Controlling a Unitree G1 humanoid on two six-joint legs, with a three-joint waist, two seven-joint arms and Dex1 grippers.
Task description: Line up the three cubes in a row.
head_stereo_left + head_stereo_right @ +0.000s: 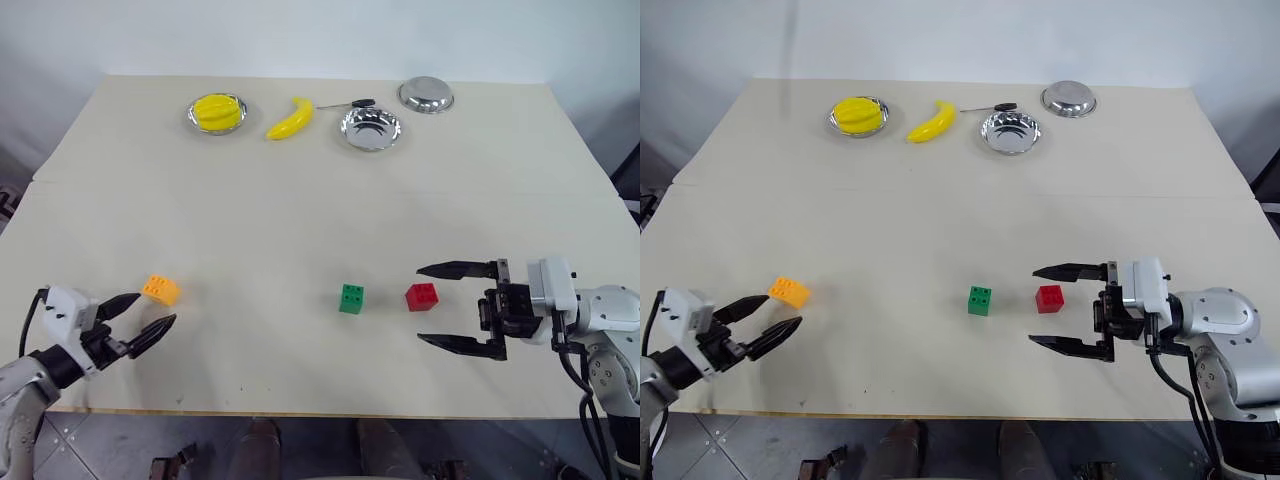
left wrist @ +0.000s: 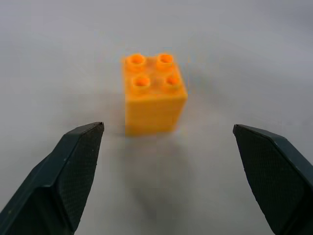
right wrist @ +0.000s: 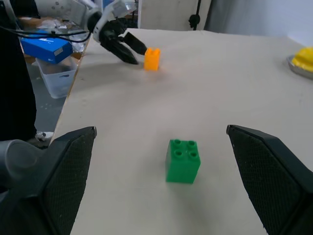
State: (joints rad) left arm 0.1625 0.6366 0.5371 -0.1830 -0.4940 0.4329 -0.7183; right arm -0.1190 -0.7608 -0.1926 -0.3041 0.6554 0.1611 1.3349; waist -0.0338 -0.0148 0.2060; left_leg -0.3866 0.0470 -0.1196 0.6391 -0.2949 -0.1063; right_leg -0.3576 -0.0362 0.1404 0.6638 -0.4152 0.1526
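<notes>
Near the front-left edge of the table (image 1: 300, 180), the orange-yellow cube (image 1: 160, 290) sits studs up, just ahead of the left gripper (image 1: 148, 318). Left gripper spread wide, empty, fingertips short of the cube and not touching it; in the left wrist view the cube (image 2: 152, 93) stands between and beyond the two fingers (image 2: 73, 166).

Green cube (image 1: 351, 298) and red cube (image 1: 421, 296) lie close together at front centre, a small gap between them, well apart from the orange-yellow one. Right gripper (image 1: 450, 305) points across the table toward the robot's left, jaws fully released, holding nothing; the red cube is on the table well below its fingertips, with no contact visible.

Far side of table: yellow fruit in a metal bowl (image 1: 217, 113), banana (image 1: 290, 119), screwdriver (image 1: 345, 103), an empty metal bowl (image 1: 371, 129), another metal bowl (image 1: 426, 95). All well away from the cubes. Nothing lies between the three cubes.
</notes>
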